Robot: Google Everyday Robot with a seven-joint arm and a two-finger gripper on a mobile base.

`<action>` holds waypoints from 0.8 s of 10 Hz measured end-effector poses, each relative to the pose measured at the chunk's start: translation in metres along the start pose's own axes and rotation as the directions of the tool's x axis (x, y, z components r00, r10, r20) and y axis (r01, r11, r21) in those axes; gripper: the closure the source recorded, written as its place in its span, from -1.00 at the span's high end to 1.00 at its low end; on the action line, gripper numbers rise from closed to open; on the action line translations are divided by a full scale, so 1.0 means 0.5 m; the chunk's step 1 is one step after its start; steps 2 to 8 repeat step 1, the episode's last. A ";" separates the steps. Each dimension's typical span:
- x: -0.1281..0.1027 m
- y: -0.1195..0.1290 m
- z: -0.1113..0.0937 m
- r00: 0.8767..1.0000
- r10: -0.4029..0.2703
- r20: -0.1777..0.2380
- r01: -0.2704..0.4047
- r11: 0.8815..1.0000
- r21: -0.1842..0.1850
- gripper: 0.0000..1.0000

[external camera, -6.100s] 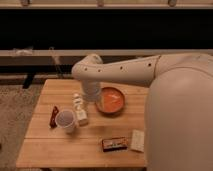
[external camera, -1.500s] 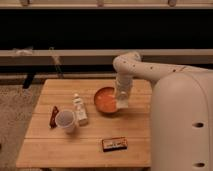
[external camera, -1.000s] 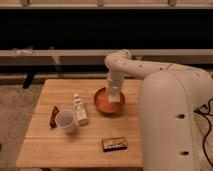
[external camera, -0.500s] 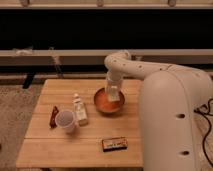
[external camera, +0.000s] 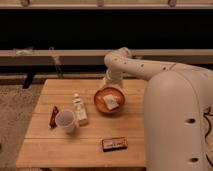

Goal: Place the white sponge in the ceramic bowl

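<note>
The sponge (external camera: 111,102) lies in the bowl (external camera: 99,103) on the bench (external camera: 85,145). The pincer (external camera: 113,86) hangs just above the bowl's far rim; it is released.

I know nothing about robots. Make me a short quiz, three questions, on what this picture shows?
1. True or false: the white sponge lies inside the ceramic bowl.
2. Which stands nearest the white cup? A) the dark packet B) the white bottle C) the bowl
3. Fill in: the gripper is just above the bowl's ___ rim.

Key
1. True; the sponge rests in the bowl.
2. B; the bottle stands right beside the cup on the wooden table.
3. Far; the gripper hangs at the bowl's back edge.
</note>
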 end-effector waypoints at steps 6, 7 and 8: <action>-0.001 0.000 -0.005 1.000 -0.002 0.003 0.002 1.000 0.000 0.60; -0.001 0.000 -0.005 1.000 -0.002 0.003 0.002 1.000 0.000 0.60; -0.001 0.000 -0.005 1.000 -0.002 0.003 0.002 1.000 0.000 0.60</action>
